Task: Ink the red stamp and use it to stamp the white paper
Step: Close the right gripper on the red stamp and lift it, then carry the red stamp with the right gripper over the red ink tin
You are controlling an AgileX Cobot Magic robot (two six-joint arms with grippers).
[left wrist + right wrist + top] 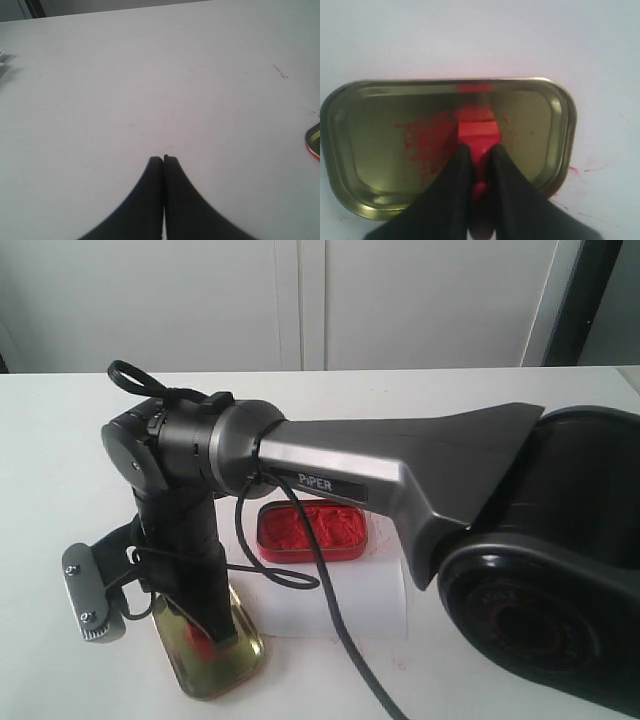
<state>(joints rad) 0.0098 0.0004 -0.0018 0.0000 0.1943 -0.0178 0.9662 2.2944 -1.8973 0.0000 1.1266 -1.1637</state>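
Currently: right gripper [479, 150] jaws clamp red stamp [477, 131] inside gold lid [375, 150], frame centre; left gripper [163, 159] jaws pressed together.

Entry: one legible mark only. White lettering [328, 481] reading "PiPER" sits on a dark strip along the side of the grey metal forearm link of the right arm [420, 455], seen in the exterior view. Nothing readable in either wrist view.
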